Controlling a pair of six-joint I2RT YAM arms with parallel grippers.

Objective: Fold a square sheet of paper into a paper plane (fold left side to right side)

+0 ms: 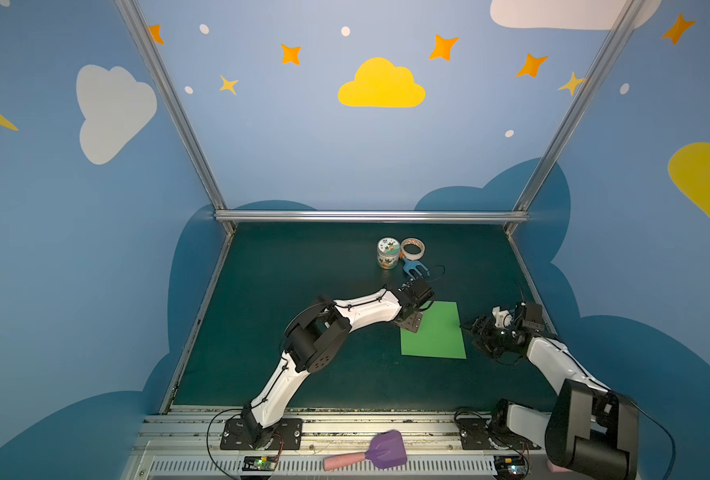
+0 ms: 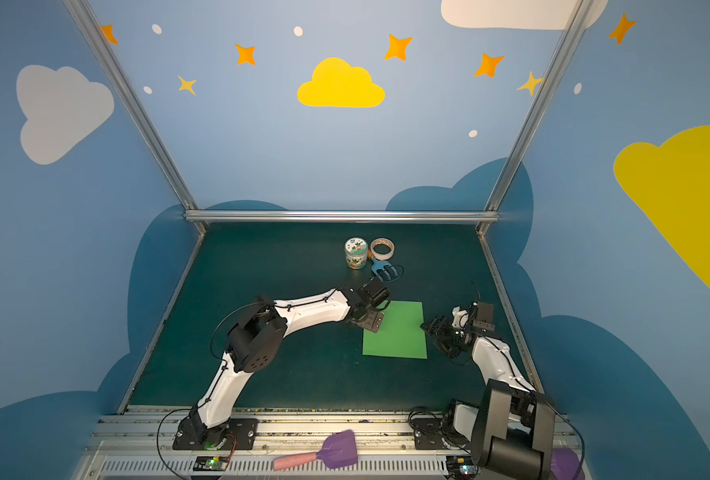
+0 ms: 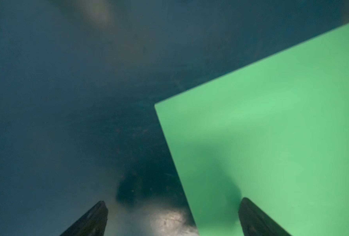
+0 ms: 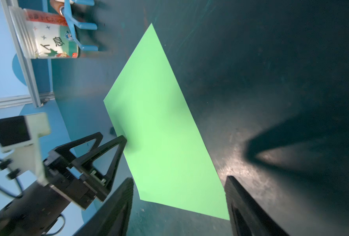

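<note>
The square sheet of paper (image 1: 434, 332) (image 2: 397, 332) lies flat and bright green on the dark table, right of centre in both top views. My left gripper (image 1: 412, 323) (image 2: 372, 322) is open and low at the sheet's left edge. In the left wrist view the gripper (image 3: 173, 201) straddles that edge, one finger over the paper (image 3: 271, 132) and one over bare table. My right gripper (image 1: 465, 326) (image 2: 426, 326) is at the sheet's right edge. In the right wrist view its jaws (image 4: 179, 178) stand apart around the paper's (image 4: 159, 132) near edge, not pinching it. No paper plane shape shows.
A printed jar (image 1: 388, 253), a tape roll (image 1: 412, 248) and a blue toy rake (image 1: 415, 269) stand behind the sheet near the back. A purple toy shovel (image 1: 370, 455) with a pink handle lies on the front rail. Metal frame posts edge the table (image 1: 303, 270).
</note>
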